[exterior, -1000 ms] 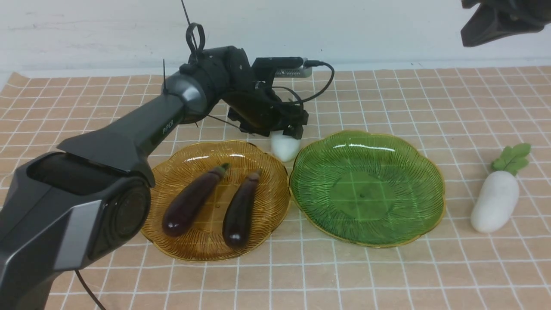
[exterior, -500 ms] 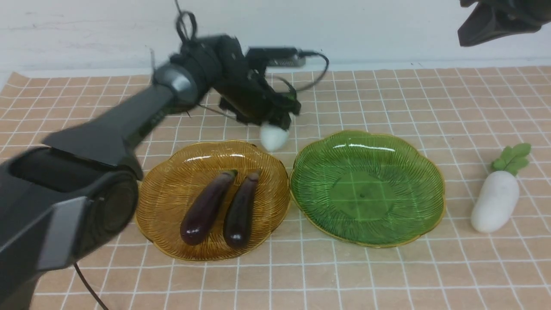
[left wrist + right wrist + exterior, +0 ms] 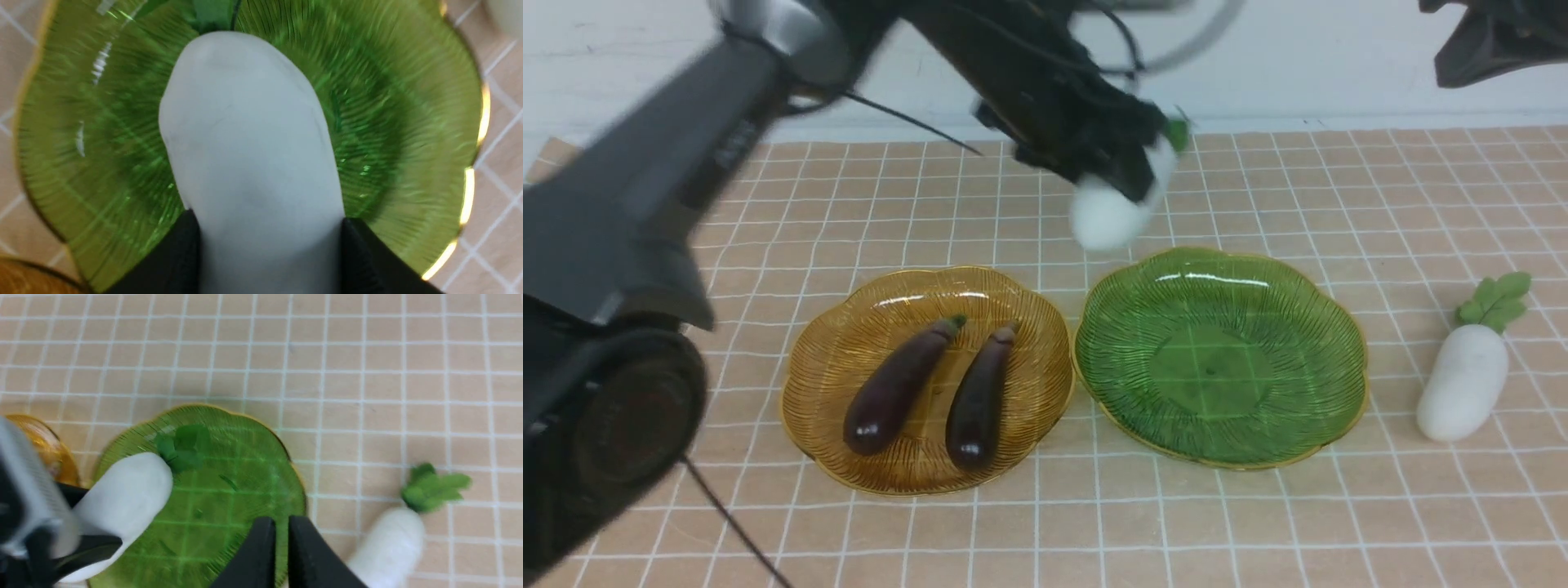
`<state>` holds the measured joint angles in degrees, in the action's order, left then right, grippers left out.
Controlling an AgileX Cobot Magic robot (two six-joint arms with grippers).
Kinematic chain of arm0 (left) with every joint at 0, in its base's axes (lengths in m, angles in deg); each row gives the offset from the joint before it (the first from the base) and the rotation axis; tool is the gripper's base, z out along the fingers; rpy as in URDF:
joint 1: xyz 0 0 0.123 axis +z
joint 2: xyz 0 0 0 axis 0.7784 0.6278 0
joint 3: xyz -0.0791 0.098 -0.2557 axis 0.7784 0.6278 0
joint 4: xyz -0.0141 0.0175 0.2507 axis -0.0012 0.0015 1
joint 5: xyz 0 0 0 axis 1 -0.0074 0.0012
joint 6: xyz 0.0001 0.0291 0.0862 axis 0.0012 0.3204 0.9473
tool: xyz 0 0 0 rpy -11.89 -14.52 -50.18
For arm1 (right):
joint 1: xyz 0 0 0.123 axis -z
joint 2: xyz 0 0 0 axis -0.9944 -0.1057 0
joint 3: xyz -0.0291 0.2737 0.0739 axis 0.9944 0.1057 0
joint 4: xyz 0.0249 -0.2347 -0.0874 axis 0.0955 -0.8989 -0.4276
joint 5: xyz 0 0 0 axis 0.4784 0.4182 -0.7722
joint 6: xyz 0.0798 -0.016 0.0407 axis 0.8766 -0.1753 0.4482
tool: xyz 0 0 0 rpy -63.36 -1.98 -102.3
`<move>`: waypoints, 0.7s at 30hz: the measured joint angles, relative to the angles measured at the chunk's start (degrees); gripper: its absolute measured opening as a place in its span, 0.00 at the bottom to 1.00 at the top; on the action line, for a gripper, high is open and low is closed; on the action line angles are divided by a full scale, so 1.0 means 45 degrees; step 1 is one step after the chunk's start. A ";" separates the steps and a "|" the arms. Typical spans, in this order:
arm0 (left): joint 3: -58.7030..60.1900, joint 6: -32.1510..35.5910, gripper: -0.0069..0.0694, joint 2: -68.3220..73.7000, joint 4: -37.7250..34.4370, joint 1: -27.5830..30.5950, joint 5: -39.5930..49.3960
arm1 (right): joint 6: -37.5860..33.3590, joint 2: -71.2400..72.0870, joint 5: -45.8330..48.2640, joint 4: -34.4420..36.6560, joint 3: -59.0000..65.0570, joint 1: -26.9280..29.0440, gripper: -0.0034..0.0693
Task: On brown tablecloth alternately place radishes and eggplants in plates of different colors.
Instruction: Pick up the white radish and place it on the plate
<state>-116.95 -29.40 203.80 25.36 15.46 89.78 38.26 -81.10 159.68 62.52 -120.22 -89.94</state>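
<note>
The left gripper [image 3: 269,220] clamps its black fingers [image 3: 184,253] on the root-side half of a white radish [image 3: 1107,214], held in the air over the far rim of the green plate [image 3: 1258,425]; motion blurs the arm in the front view. The right gripper [image 3: 282,527] hangs high over the plate's right side, its jaws a narrow slit apart and holding nothing. A second radish [image 3: 1462,388] lies on the brown tablecloth [image 3: 1339,204] to the plate's right. Two eggplants [image 3: 898,384] [image 3: 978,396] lie side by side on the amber plate [image 3: 849,359] to its left.
</note>
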 joint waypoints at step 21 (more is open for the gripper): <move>-0.0206 -0.1753 0.45 -0.1114 0.2464 -0.0284 0.0036 | 0.1174 -0.3494 -0.2989 0.0086 0.5091 0.2597 1.00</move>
<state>-117.88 -37.29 198.79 36.45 14.19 89.94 43.55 -96.83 146.23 62.91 -97.32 -78.25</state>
